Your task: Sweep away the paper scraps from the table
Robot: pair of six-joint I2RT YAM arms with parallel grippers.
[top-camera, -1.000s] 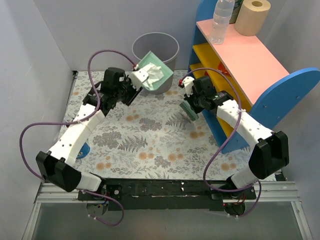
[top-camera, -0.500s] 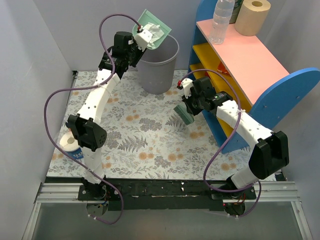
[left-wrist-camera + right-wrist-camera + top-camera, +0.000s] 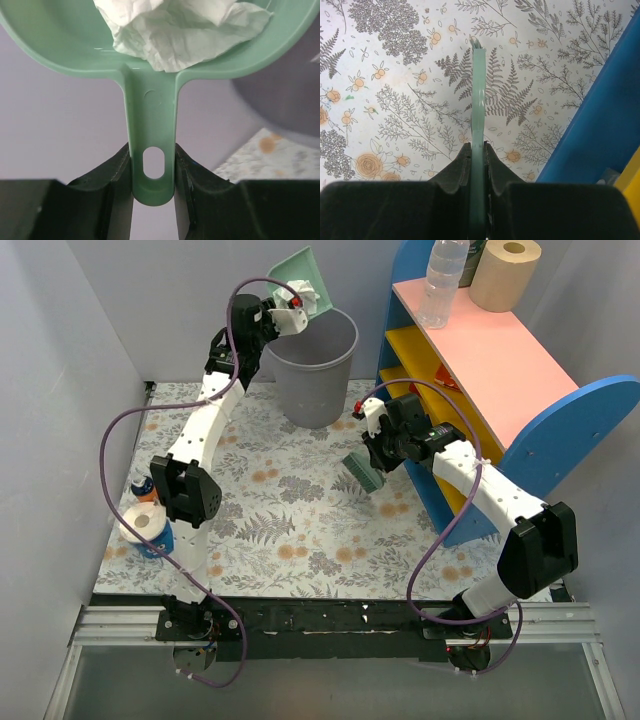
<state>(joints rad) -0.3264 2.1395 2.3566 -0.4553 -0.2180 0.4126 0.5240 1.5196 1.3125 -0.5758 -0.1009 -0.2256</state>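
My left gripper [image 3: 283,312] is shut on the handle of the mint-green dustpan [image 3: 305,275], held tilted above the grey bin [image 3: 318,365]. In the left wrist view my left gripper [image 3: 152,167] clamps the dustpan's handle [image 3: 151,125], and white crumpled paper scraps [image 3: 175,27] lie in the pan. My right gripper [image 3: 378,452] is shut on the green hand brush [image 3: 362,471], held just above the table [image 3: 290,530] near the shelf. In the right wrist view my right gripper [image 3: 478,150] holds the brush [image 3: 478,95] edge-on over the flowered cloth [image 3: 395,75]. No scraps show on the cloth.
A blue and yellow shelf with a pink top [image 3: 480,350] stands at the right, bearing a bottle [image 3: 443,280] and a paper roll [image 3: 505,272]. Its blue side [image 3: 600,125] is close to my right gripper. A white tape roll [image 3: 140,523] lies at the table's left edge.
My left arm has raised the dustpan higher over the bin and tipped it. My right gripper with the brush has shifted slightly left.
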